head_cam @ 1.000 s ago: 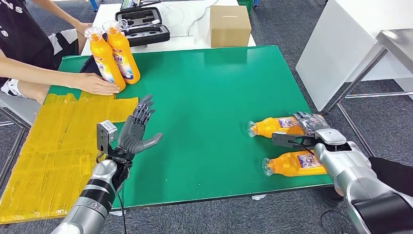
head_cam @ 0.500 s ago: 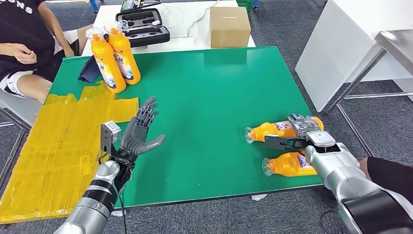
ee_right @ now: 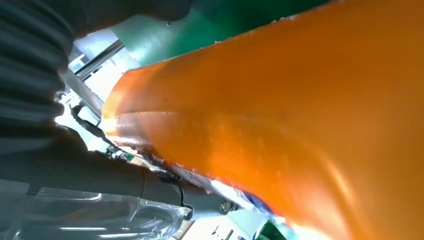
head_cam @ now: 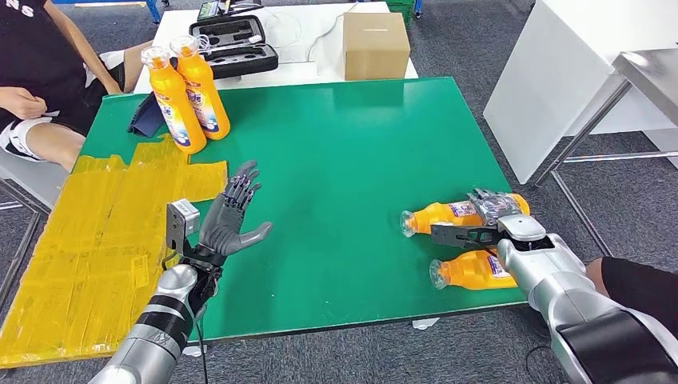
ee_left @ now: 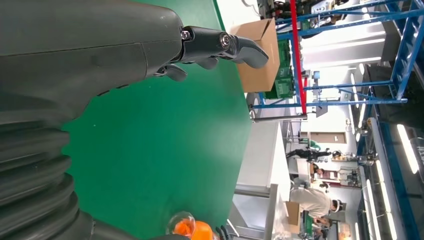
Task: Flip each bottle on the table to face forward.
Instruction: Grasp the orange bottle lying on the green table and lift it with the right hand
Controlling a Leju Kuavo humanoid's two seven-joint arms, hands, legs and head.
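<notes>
Two orange bottles stand upright at the mat's far left, one point(head_cam: 173, 100) just in front of the other point(head_cam: 201, 86). Two more lie on their sides near the front right, caps pointing left. My right hand point(head_cam: 489, 214) grips the farther lying bottle point(head_cam: 444, 214), fingers draped over its body and thumb under it. That bottle's orange side point(ee_right: 280, 125) shows very close in the right wrist view. The nearer lying bottle point(head_cam: 472, 270) rests beside my right forearm. My left hand point(head_cam: 228, 222) is raised over the mat's left part, fingers spread, holding nothing; its thumb point(ee_left: 240, 46) shows in the left wrist view.
The green mat point(head_cam: 344, 144) covers the table, with yellow taped sheeting point(head_cam: 96, 232) on its left. Behind it a white table holds a cardboard box point(head_cam: 376, 44) and an open black case point(head_cam: 232, 44). A person point(head_cam: 32, 72) sits at the far left. White furniture point(head_cam: 560, 72) stands to the right.
The person's hand has left the upright bottles and drawn back. My right hand has shifted slightly left and nearer, taking the farther lying bottle with it. My left hand has barely moved.
</notes>
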